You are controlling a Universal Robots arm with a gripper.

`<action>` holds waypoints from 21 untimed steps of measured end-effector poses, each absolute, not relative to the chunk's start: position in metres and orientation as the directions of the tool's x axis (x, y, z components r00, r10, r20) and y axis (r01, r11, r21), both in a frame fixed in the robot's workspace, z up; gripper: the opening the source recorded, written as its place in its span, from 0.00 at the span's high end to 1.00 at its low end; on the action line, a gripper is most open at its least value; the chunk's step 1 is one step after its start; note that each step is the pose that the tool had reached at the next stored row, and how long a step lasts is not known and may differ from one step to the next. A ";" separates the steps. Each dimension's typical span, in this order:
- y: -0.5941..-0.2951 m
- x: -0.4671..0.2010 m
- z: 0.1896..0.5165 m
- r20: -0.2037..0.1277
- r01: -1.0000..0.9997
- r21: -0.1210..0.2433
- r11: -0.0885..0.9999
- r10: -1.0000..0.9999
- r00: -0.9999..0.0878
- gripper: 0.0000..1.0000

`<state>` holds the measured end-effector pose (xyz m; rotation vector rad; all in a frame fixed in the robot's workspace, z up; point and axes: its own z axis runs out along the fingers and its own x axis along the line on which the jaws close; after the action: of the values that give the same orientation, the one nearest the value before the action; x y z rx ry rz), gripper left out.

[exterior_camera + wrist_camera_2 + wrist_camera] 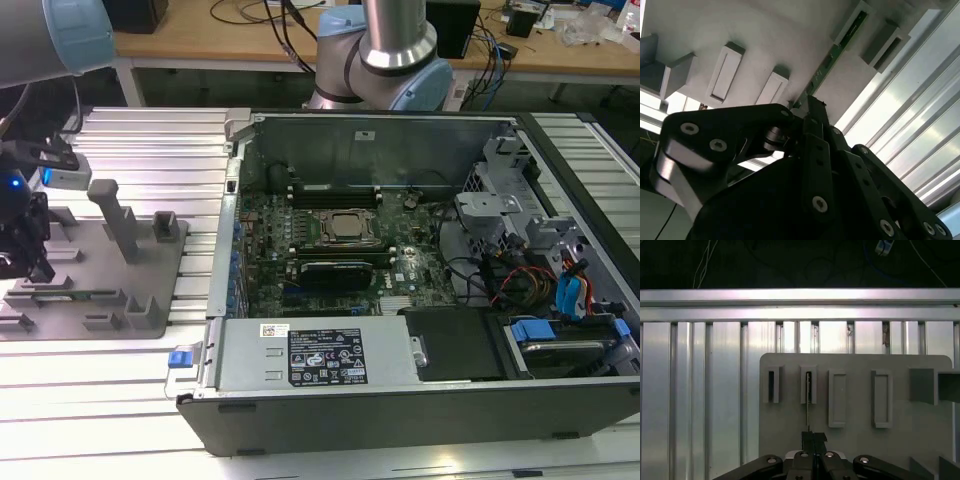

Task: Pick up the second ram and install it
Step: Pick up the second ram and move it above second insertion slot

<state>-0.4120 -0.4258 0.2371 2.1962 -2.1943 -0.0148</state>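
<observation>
Black gripper links sit closest in both wrist views, the fingers clenched together on the near end of the second ram; the stick is on the grey tray, standing on its long edge, its far end seated in a slotted block close to one tray edge; its long axis lies flat along the tray, running straight from that block to the gripper, parallel to the long sides of the neighbouring blocks; in the second wrist view it is a thin, narrow green board with dark chips along its face; in the first wrist view it is edge-on, a fine dark line; in the exterior view the gripper hangs low over the tray, and the open computer case stands beside the tray on the exterior view's right.
</observation>
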 end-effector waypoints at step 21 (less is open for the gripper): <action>-0.426 -0.412 0.208 0.029 -0.999 0.033 -0.006 -1.000 0.007 0.66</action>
<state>-0.4124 -0.4258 0.2078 2.1973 -2.1840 -0.0045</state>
